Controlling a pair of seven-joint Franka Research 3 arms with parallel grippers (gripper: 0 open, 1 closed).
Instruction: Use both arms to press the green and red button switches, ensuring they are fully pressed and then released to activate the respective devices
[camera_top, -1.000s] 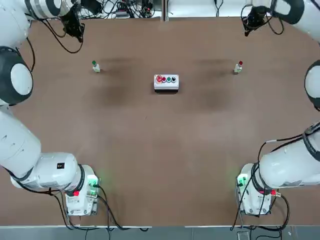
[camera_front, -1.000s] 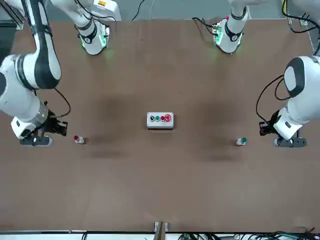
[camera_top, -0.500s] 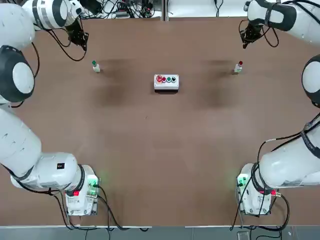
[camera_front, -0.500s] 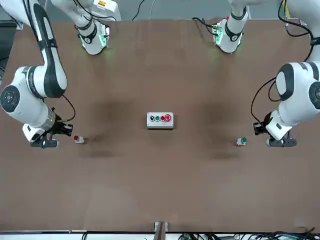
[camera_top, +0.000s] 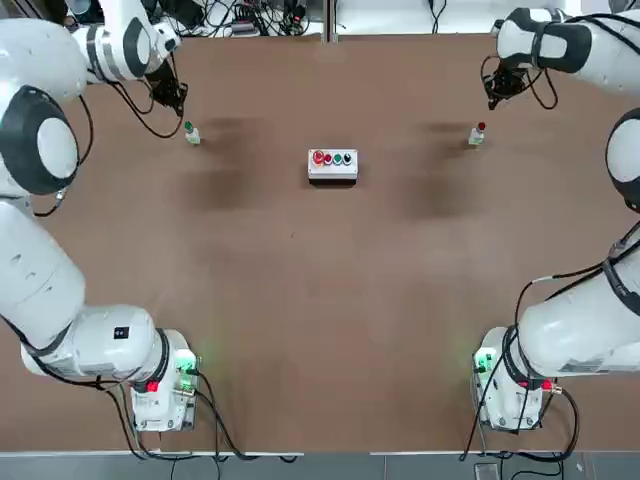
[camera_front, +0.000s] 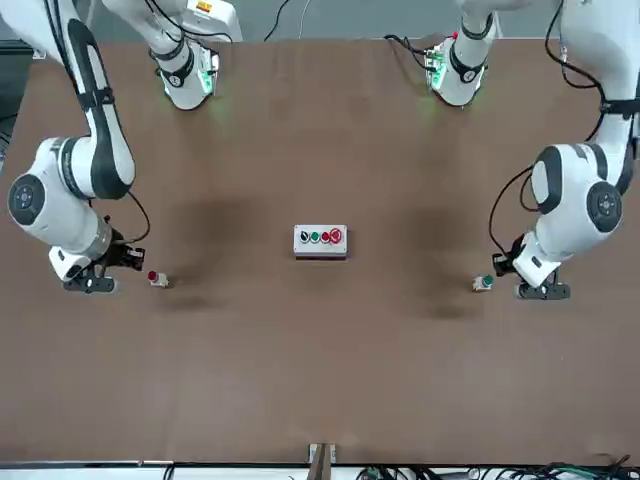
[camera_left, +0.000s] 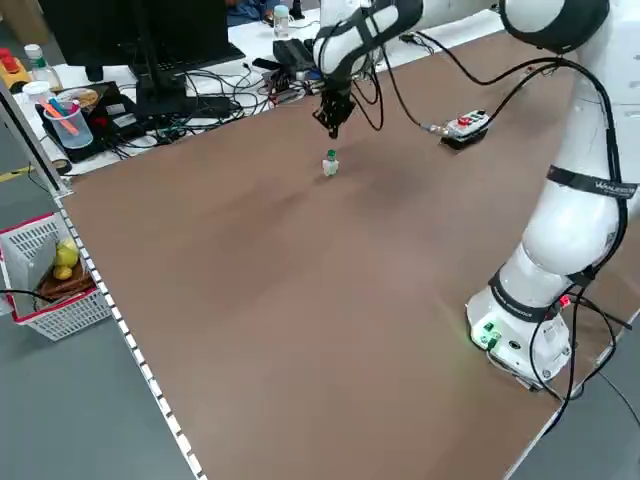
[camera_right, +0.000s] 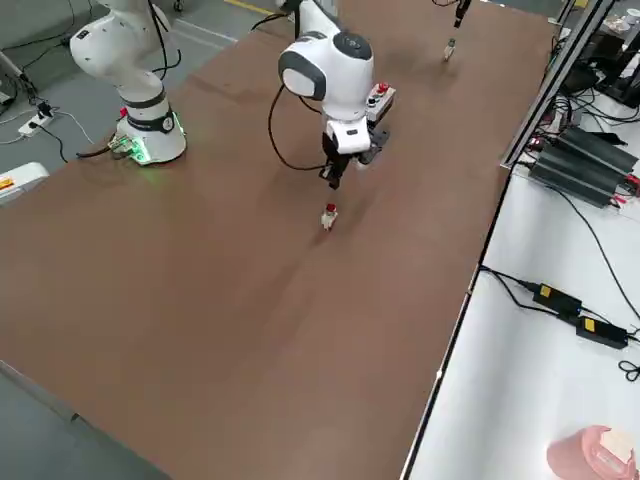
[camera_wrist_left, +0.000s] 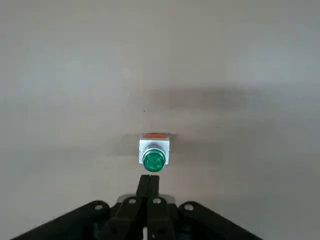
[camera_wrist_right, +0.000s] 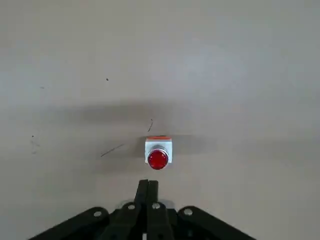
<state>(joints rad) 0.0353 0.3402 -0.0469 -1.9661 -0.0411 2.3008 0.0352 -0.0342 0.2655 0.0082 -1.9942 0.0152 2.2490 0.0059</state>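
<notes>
Green button switch (camera_wrist_left: 154, 153) sits upright on the brown tabletop (camera_top: 320, 320), far and to the left; the red button switch (camera_wrist_right: 158, 153) stands upright far and to the right. Above the table near the green one hangs my left gripper (camera_wrist_left: 148, 177), its fingertips pressed together and pinching nothing. Near the red one hovers my right gripper (camera_wrist_right: 148, 182), likewise closed on itself. Between the two switches, at the far middle, I see the white button box (camera_top: 333, 167).
</notes>
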